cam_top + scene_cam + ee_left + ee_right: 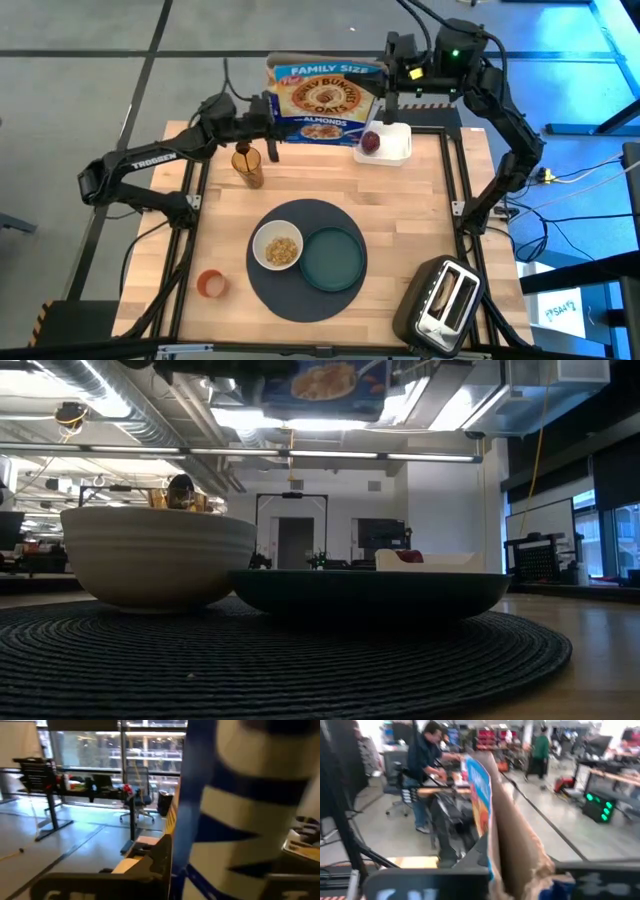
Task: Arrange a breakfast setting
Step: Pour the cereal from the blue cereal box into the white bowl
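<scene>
A blue cereal box [325, 95] hangs over the table's far edge, its front face toward the table's near side, between my two grippers. My left gripper [272, 112] is shut on its left side, my right gripper [388, 82] on its right side. On the round dark-grey placemat [300, 300] stand a white bowl [278, 250] with cereal in it and a teal plate [332, 260]. A small orange cup [211, 284] stands on the wood left of the mat. A dark-red fruit [371, 142] lies on a white tray [395, 150]. A bagel is in the toaster, a spoon in the amber glass. My left gripper holds the cereal box by its left side edge [192, 835], coming level from the table's left. The box is lifted clear of the table; it shows high up in the low view [325, 380]. The pads themselves are hidden by the box. My right gripper holds the cereal box by its right side edge, near the opened top flap [485, 815], coming level from the table's right. The edge stands between the two fingers. The box is clear of the table.
An amber glass [247, 166] stands on the wood just below my left gripper. A black-and-silver toaster [440, 303] stands at the near right corner. People move in the room beyond the table, in the right wrist view [425, 765].
</scene>
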